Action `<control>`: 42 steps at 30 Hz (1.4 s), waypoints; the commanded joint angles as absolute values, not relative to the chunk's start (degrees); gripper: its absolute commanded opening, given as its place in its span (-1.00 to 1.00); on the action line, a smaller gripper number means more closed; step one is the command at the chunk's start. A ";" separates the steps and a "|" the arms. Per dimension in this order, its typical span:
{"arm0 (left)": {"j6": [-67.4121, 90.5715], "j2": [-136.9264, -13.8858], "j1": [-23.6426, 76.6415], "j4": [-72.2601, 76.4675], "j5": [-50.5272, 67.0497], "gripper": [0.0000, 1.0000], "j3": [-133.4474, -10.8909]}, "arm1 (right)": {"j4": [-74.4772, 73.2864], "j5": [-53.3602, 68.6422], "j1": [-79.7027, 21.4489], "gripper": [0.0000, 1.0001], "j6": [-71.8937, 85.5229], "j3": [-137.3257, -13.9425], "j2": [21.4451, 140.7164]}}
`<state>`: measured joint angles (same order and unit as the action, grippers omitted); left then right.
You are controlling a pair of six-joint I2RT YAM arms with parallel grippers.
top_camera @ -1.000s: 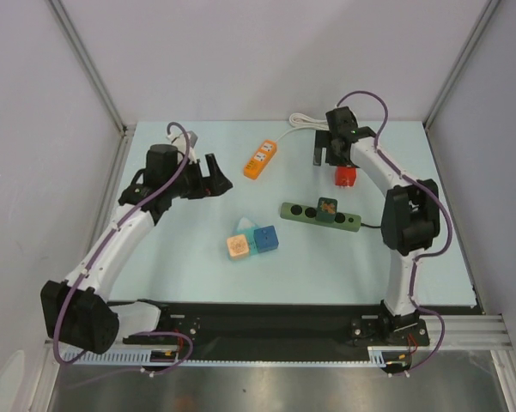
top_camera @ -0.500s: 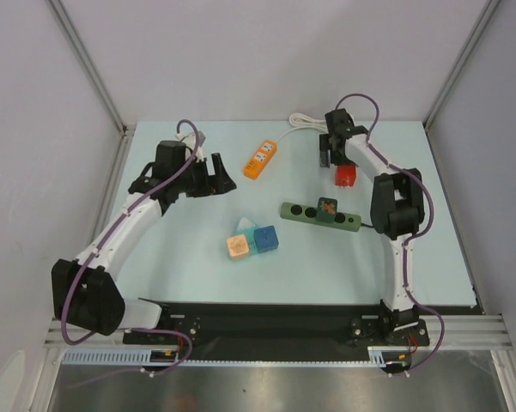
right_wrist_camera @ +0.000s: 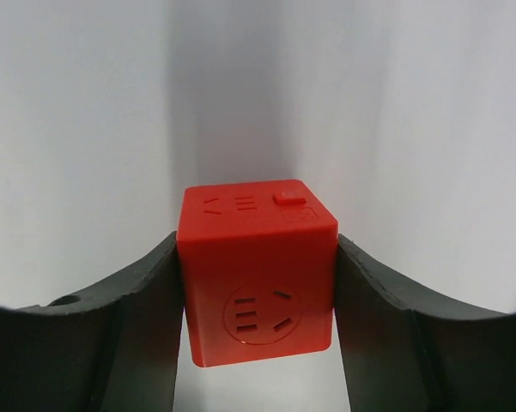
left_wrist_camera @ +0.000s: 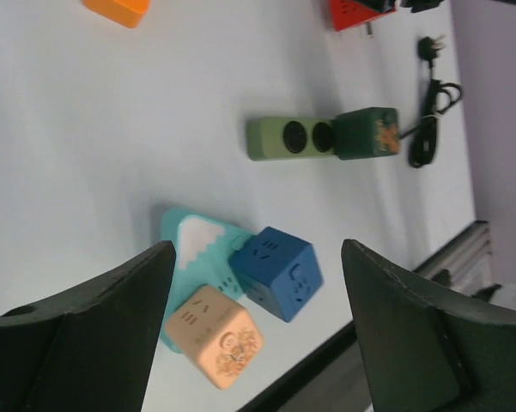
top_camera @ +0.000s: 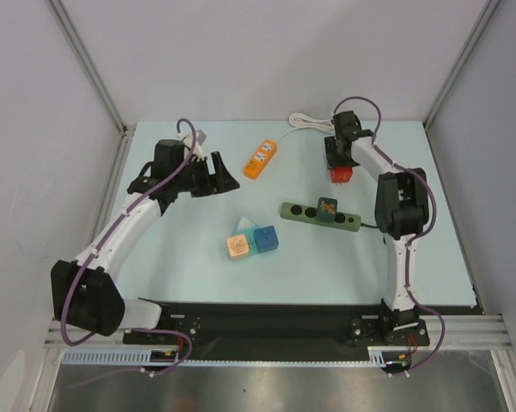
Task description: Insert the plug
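the red cube (right_wrist_camera: 256,270) sits on the table (top_camera: 326,266) at the far right, beyond the green power strip (top_camera: 320,215) and apart from it. the right gripper (right_wrist_camera: 258,296) is clenched on it, one finger flat against each side face, socket holes facing the wrist camera. the left gripper (left_wrist_camera: 256,322) hangs released above the table, nothing between its fingers. the cube looks like hard, smooth plastic: probably light and stiff, but slick against the pads (a twist in the grasp seems the main risk). the flat opposite sides are the sensible hold, leaving the pins free; which face carries them i cannot tell.
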<state>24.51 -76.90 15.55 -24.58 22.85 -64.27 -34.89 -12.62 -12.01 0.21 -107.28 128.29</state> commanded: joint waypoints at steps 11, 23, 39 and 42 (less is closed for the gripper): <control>42.34 -75.76 11.51 -5.04 55.43 0.89 -66.98 | 13.61 30.11 -23.11 -1.00 -19.86 -68.60 79.91; 54.48 -70.85 15.55 16.50 68.02 1.00 -58.98 | 22.50 55.70 -27.95 -1.00 -24.60 -58.27 66.63; 60.27 -69.61 21.71 25.90 66.18 0.94 -54.67 | 26.79 58.71 -33.92 -1.00 -24.70 -57.57 65.04; 64.49 -69.87 22.59 32.05 65.83 0.89 -53.53 | 30.83 58.45 -34.19 -1.00 -22.34 -56.52 65.13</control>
